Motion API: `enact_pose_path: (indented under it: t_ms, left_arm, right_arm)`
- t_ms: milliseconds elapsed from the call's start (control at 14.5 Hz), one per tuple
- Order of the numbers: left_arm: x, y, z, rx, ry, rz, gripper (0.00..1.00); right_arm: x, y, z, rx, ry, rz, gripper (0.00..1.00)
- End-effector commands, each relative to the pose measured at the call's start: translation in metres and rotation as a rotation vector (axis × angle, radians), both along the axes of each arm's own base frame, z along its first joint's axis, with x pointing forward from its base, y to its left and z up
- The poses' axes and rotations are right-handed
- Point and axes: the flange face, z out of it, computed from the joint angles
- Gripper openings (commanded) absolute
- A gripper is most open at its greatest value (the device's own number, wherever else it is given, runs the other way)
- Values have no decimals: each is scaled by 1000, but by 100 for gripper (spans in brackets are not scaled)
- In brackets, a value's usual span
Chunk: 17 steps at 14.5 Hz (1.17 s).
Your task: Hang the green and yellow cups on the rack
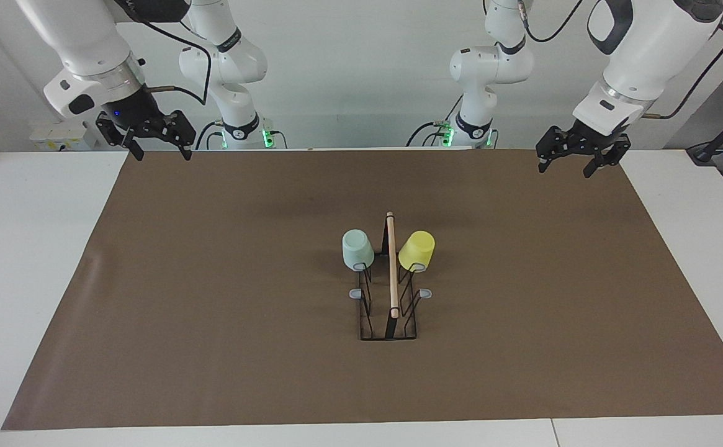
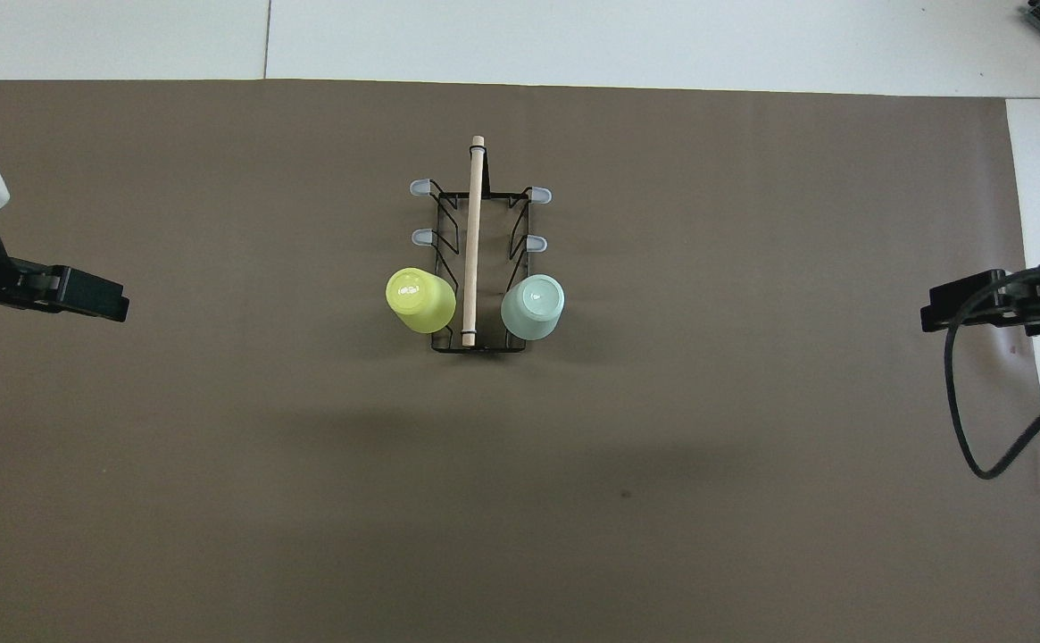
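You see the mint green cup [image 1: 357, 248] and bright yellow cup [image 1: 417, 249] inverted on the black wire rack [image 1: 390, 310], frame centre; left hand [image 1: 574, 162], upper right, and right hand [image 1: 160, 149], upper left, hang wide, empty.

Robot lab, two bench-mounted white arms [image 1: 231, 68], brown mat [image 1: 212, 279] on white table [image 1: 26, 248]

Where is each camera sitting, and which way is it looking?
Facing view: high across the table, looking at the robots; both arms show in part, left gripper and right gripper raised, fingers open.
Overhead view: high above the robots' end, looking steeply down; only the left gripper and right gripper poke in at the edges.
Both show: the rack holding the green cup and yellow cup on the brown mat.
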Motion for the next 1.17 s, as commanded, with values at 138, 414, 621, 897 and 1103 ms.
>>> enact_pose_path:
  t_ms: [138,414,621,897,1103]
  left_arm:
    - [-7,1,6,-2,1,10,100]
    - [-7,-6,7,33,-4,-17,100]
    - [-8,-5,7,34,-2,-15,100]
    - [-8,1,7,33,-5,-38,100]
    - [-7,4,6,31,-7,-31,100]
  right_arm:
    - [1,-2,-5,-50,7,-2,100]
    - [-2,1,-7,-47,15,-5,100]
    - [-4,1,-3,-46,7,3,100]
    - [-4,-9,-3,-46,6,-16,100]
    - [-4,-8,-3,-46,8,-14,100]
